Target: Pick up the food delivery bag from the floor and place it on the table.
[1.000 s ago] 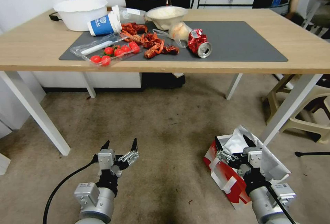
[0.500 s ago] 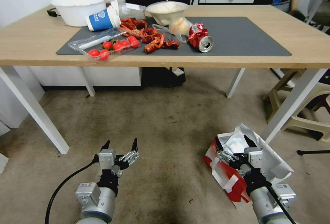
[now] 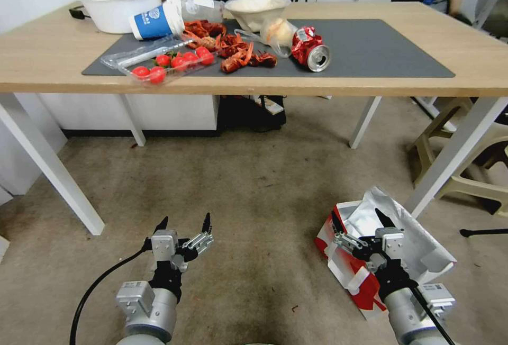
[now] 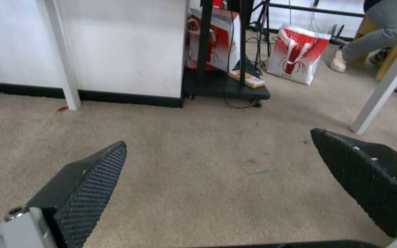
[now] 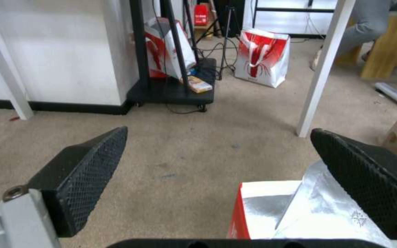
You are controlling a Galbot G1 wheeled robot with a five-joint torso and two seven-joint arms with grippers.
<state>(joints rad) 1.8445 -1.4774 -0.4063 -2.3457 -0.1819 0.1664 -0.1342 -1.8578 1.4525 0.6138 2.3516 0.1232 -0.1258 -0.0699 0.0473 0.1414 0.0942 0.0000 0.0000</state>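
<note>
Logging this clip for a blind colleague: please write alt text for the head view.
The open right gripper hovers over the food delivery bag, which stands open on the floor beside a leg of the table. The left gripper, also open, hangs above bare floor; the table's dark mat holds food litter.

Your head camera looks forward and down from high up: the desk (image 3: 254, 78) spans the frame from 10 to 2 o'clock, the floor (image 3: 254, 186) fills the middle, and both arms enter near 7 and 5 o'clock. Each wrist camera sits low, close behind its own tool, facing forward along the floor under the desk. The left tool (image 4: 217, 179) frames bare carpet. The right tool (image 5: 217, 172) has the food delivery bag (image 5: 299, 210) close at 5 o'clock. Both wrist views share the black cart (image 4: 226, 91) and a far red-and-white bag (image 4: 297, 55)
</note>
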